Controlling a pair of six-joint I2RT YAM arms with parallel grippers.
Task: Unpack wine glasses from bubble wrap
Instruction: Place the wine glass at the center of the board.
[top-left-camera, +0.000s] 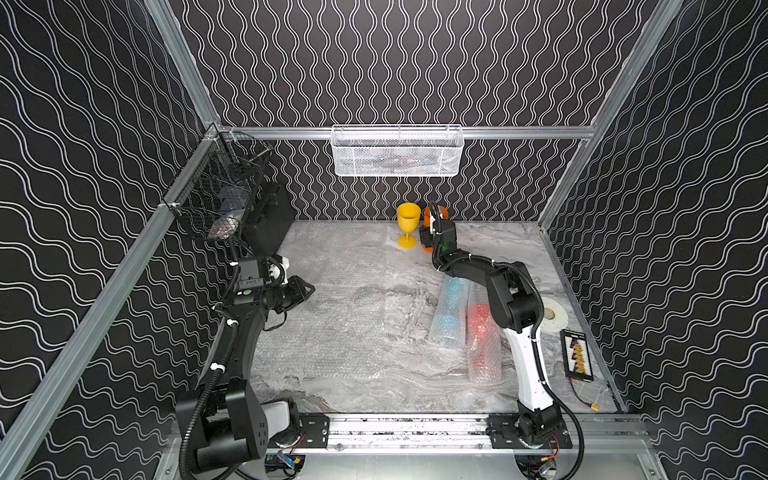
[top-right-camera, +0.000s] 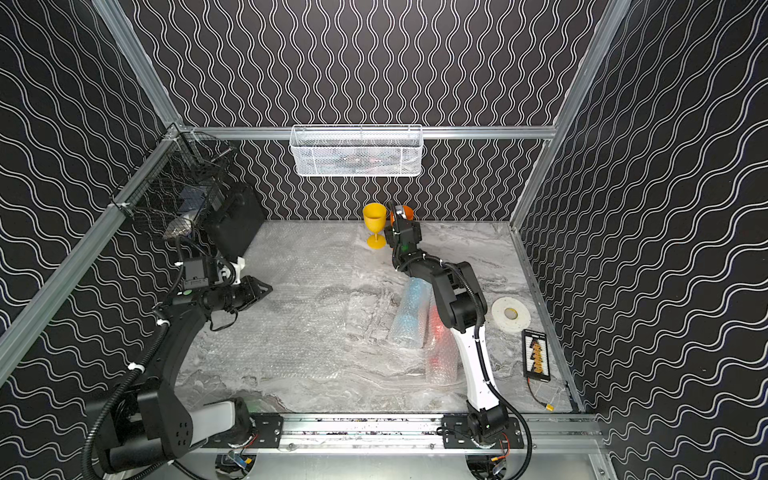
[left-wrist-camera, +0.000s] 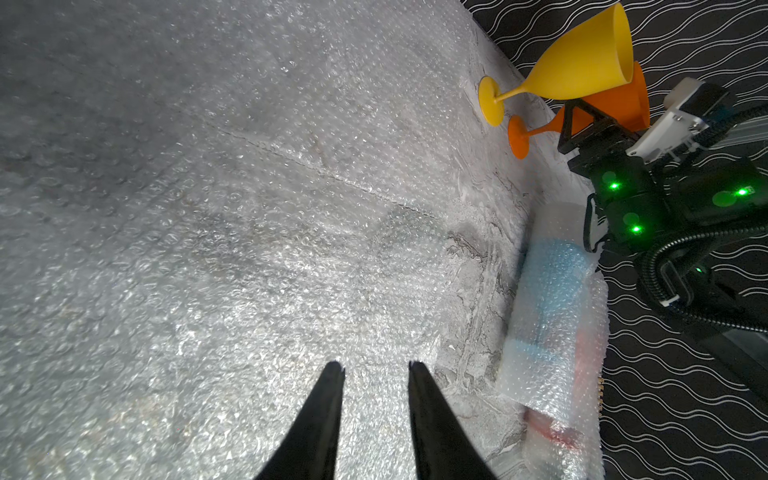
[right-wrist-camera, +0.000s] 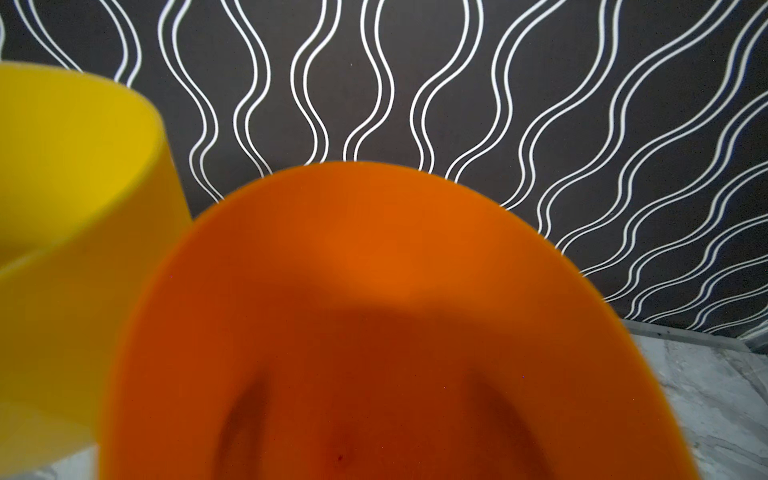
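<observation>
1. The orange goblet (left-wrist-camera: 623, 99) stands upright just beside the yellow goblet (top-left-camera: 408, 222). Its bowl sits between the right gripper (top-left-camera: 435, 216)'s widely spread jaws (whether they press it, I cannot tell).
2. Check the foot sits flat, part fully, then draw back without clipping the yellow goblet.
3. The left gripper (left-wrist-camera: 376, 368), jaws slightly apart and empty, hovers over flat bubble wrap (left-wrist-camera: 249, 249), well apart from the yellow goblet.

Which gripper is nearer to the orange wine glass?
Right. The right gripper is at the orange wine glass; the left gripper hangs far off over the flat bubble wrap.
</observation>
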